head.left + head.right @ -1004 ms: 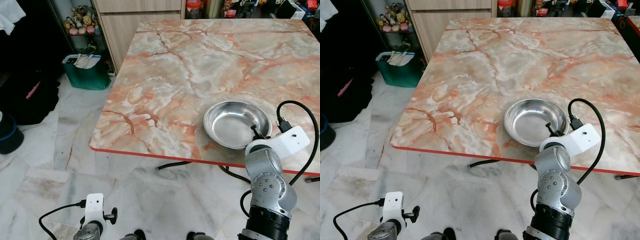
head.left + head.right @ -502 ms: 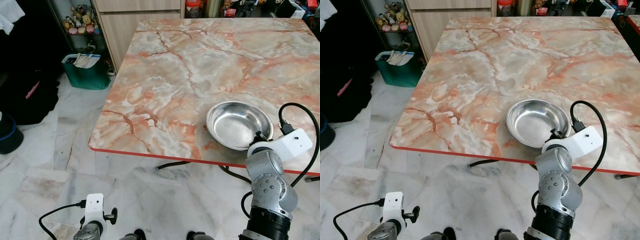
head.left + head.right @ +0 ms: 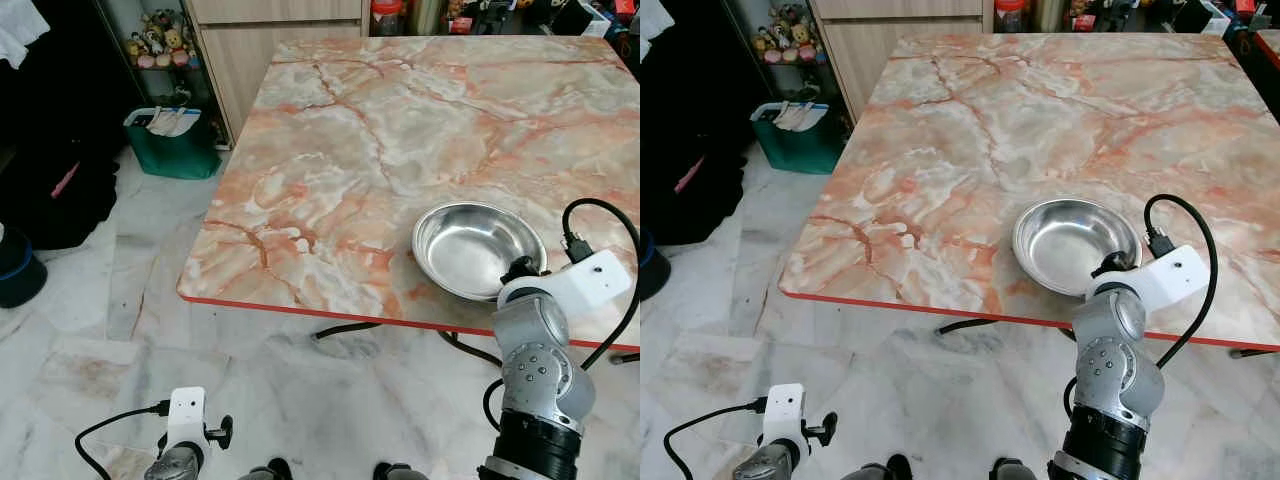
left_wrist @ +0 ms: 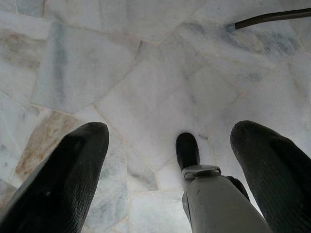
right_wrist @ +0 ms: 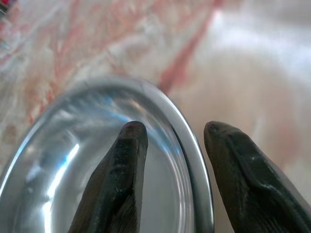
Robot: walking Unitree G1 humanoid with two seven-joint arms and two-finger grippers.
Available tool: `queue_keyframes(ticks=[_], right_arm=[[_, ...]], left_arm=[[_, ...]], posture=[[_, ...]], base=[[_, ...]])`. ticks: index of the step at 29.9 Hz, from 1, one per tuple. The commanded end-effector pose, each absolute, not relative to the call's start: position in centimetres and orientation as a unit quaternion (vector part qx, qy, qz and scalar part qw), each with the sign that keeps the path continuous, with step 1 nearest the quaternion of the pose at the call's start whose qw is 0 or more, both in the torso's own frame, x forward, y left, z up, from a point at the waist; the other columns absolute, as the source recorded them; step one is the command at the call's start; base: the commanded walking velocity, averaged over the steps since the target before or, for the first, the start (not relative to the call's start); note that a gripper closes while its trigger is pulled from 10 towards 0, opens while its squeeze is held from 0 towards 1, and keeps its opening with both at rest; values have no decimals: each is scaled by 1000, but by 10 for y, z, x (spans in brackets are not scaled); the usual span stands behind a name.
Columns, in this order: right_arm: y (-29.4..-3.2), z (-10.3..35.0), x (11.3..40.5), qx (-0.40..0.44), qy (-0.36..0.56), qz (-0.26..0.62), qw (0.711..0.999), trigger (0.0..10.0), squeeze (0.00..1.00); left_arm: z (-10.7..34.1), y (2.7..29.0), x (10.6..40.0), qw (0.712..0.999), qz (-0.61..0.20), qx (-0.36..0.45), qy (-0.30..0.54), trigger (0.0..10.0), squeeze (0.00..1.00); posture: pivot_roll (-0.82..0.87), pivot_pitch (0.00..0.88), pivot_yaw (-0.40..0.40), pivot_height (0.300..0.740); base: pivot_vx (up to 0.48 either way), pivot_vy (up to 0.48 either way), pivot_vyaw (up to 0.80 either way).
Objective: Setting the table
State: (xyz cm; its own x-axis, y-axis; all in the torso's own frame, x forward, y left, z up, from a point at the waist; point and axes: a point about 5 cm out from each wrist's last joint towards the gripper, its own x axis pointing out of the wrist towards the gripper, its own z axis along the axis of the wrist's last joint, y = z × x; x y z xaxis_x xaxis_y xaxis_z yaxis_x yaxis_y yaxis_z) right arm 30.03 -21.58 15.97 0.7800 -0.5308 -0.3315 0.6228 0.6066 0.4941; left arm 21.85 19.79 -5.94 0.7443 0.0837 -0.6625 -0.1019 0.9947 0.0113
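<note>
1. Left pincer [image 4: 170,160] is hanging idle over the floor [image 4: 146,87], fingers spread and holding nothing.
2. Desk [image 3: 400,130] is carrying one steel bowl [image 3: 470,245], sitting empty near the front edge.
3. Right pincer [image 5: 170,145] is straddling the bowl's near rim, one finger inside, one outside, parted; contact unclear.
4. Judgement: placing step is ending. Next move is calling for a straight pull back without dragging the bowl.
</note>
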Motion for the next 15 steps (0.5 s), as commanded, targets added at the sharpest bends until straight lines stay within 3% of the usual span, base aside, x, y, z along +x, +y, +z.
queue_keyframes(ticks=[1, 6, 9, 12, 13, 15], right_arm=[[-217, 172, 299, 269, 47, -322, 906, 10000, 0], [-219, 180, 298, 226, 23, -326, 918, 10000, 0], [-219, 191, 299, 154, -10, -313, 937, 10000, 0], [-204, 199, 309, 65, -30, -232, 970, 10000, 0], [-190, 201, 313, 17, -46, -168, 985, 10000, 0], [-186, 202, 313, -11, -62, -143, 988, 10000, 0]], left_arm=[[-66, 204, 206, 924, 56, -10, 379, 10000, 0], [-67, 203, 206, 924, 55, -12, 378, 10000, 0], [-67, 203, 206, 924, 56, -12, 379, 10000, 0], [-67, 203, 206, 923, 56, -11, 379, 10000, 0], [-67, 202, 206, 923, 55, -12, 380, 10000, 0], [-67, 201, 206, 923, 54, -12, 380, 10000, 0]], posture=[[-91, 179, 68, 740], [-91, 180, 68, 740], [-90, 179, 67, 740], [-97, 180, 66, 740], [-99, 181, 66, 740], [-97, 181, 64, 740]], base=[[0, 0, 0], [0, 0, 0], [0, 0, 0], [0, 0, 0], [0, 0, 0], [0, 0, 0]])
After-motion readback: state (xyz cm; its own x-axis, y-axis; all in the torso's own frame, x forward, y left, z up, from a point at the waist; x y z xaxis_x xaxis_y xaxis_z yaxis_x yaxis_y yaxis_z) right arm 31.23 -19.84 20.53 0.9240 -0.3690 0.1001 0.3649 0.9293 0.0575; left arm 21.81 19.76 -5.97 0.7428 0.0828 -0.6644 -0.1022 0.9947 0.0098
